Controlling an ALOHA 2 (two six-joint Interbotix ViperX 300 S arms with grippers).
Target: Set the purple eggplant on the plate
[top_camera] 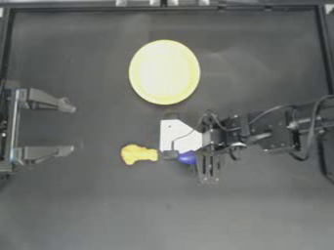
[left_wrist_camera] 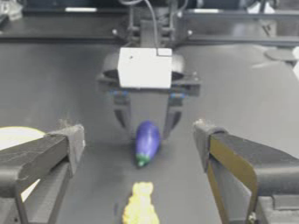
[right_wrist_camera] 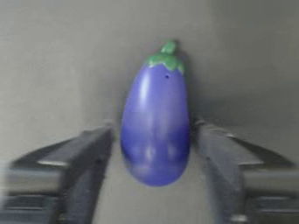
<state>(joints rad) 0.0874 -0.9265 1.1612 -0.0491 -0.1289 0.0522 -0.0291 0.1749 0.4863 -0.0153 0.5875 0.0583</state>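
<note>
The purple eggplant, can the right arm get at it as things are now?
Probably yes. The right gripper already has a finger on each side of the purple eggplant, which lies on the table; nothing lies between them. The yellow toy sits clear, beyond the stem.

Lay bare between purple eggplant (top_camera: 188,157) and plate (top_camera: 163,72): dark table (top_camera: 98,205), nothing on that path. Bordered just left of the eggplant by yellow lumpy toy (top_camera: 138,154). Flanked closely by right gripper (right_wrist_camera: 153,151) jaws.

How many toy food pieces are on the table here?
2. The glossy blue-purple eggplant lies between the right gripper's open jaws; the lumpy yellow toy sits just beyond its stem end. None appears hidden.
</note>
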